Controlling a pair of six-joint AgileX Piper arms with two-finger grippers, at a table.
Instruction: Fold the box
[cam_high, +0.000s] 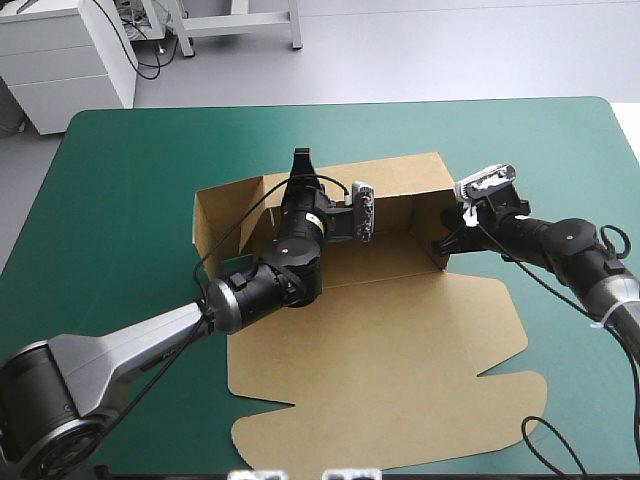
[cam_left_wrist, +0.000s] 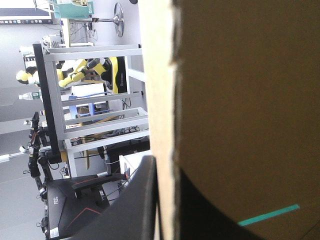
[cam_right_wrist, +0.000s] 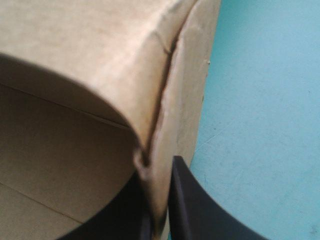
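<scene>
the brown box (cam_high: 380, 340) lies near the middle of the teal-green table, half formed: far and side walls stand raised, the wide lid sheet lies flat toward the near edge.

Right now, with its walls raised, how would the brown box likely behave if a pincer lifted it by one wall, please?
Probably light: the box is one thin cut sheet. Likely flexible, since its wall creases where the right pincer pinches it. The flat lid would probably droop at its fold.

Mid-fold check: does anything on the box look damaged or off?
Yes: the box has wrinkled, creased board along its right wall's corner, just ahead of where the right claw pinches it. Nothing else stands out.
</scene>
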